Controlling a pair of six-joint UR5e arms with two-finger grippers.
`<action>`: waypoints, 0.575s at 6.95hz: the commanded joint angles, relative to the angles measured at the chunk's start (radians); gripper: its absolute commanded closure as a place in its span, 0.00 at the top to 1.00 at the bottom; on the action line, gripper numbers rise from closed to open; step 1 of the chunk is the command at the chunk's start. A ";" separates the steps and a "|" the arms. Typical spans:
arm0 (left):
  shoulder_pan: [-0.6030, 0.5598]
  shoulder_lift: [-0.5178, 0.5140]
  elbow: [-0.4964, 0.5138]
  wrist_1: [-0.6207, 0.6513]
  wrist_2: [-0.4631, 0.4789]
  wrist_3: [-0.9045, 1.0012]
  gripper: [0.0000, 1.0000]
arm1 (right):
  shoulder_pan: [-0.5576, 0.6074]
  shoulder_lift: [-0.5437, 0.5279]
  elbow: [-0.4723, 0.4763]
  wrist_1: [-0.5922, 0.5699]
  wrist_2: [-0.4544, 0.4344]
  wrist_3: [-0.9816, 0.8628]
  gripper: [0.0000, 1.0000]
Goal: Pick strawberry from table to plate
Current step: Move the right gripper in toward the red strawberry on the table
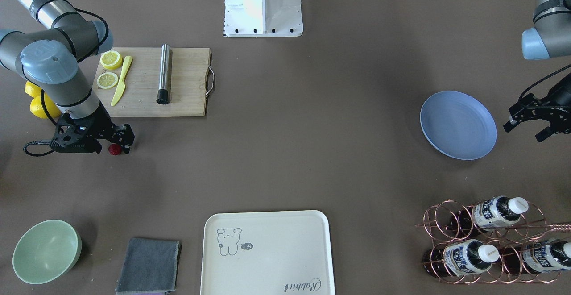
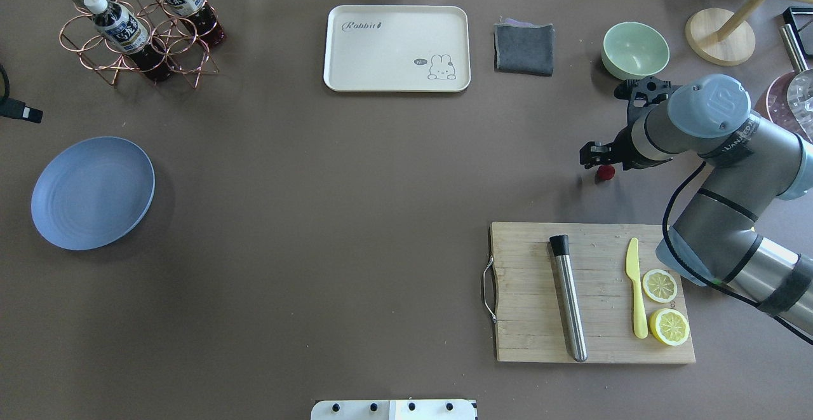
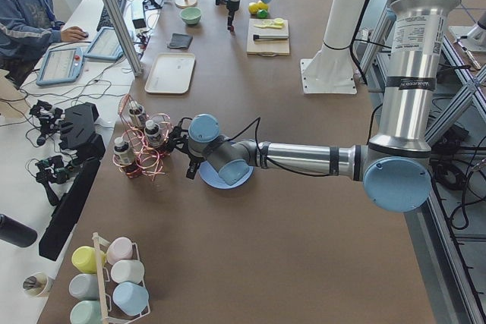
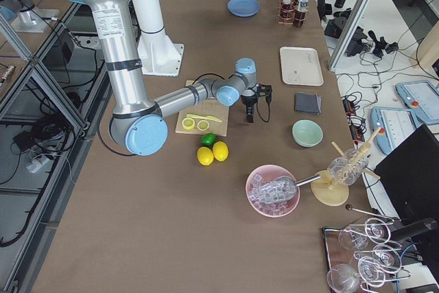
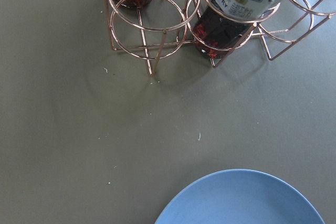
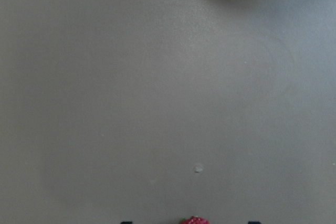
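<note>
The strawberry is a tiny dark red berry lying on the table in front of the cutting board's corner. My right gripper is lowered over it and open, with a finger on each side of the berry. In the right wrist view the strawberry sits at the bottom edge between the two fingertips. Across the table lies the light blue plate, with nothing on it. My left gripper hovers just beside the plate, open and holding nothing.
A wooden cutting board holds lemon halves, a yellow knife and a metal cylinder. Whole lemons lie behind the right arm. A green bowl, grey cloth, cream tray and copper bottle rack line the far edge.
</note>
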 commanded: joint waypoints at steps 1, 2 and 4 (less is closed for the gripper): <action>0.000 0.002 0.023 -0.003 0.002 0.003 0.99 | 0.020 0.000 0.009 0.032 0.029 -0.015 0.99; 0.000 0.000 0.069 -0.006 0.005 0.026 0.99 | 0.081 0.000 0.023 0.026 0.109 -0.022 1.00; 0.003 0.013 0.127 -0.056 0.009 0.051 0.98 | 0.152 -0.013 0.066 0.018 0.178 -0.067 0.99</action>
